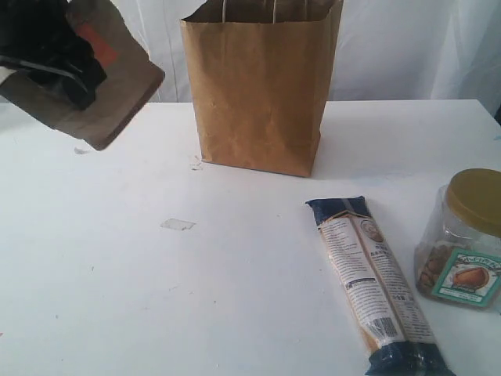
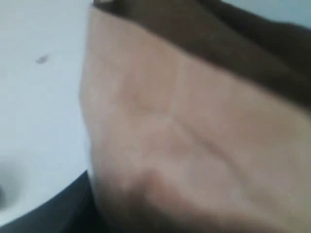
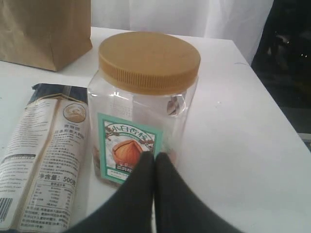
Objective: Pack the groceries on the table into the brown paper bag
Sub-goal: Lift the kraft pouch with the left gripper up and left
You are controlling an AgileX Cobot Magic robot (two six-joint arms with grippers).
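Exterior looks front-on; close, low right wrist shares jar (image 1: 463, 239)

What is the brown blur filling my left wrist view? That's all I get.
Observer: A pouch, held up off the table by the left pincer.
Operator: Where's the bag it goes in?
Observer: The bag stands upright, right of the pouch in the exterior view.
Operator: What else waits?
Observer: A packet of pasta lies flat beside a jar; the right pincer, shut, points at that jar.
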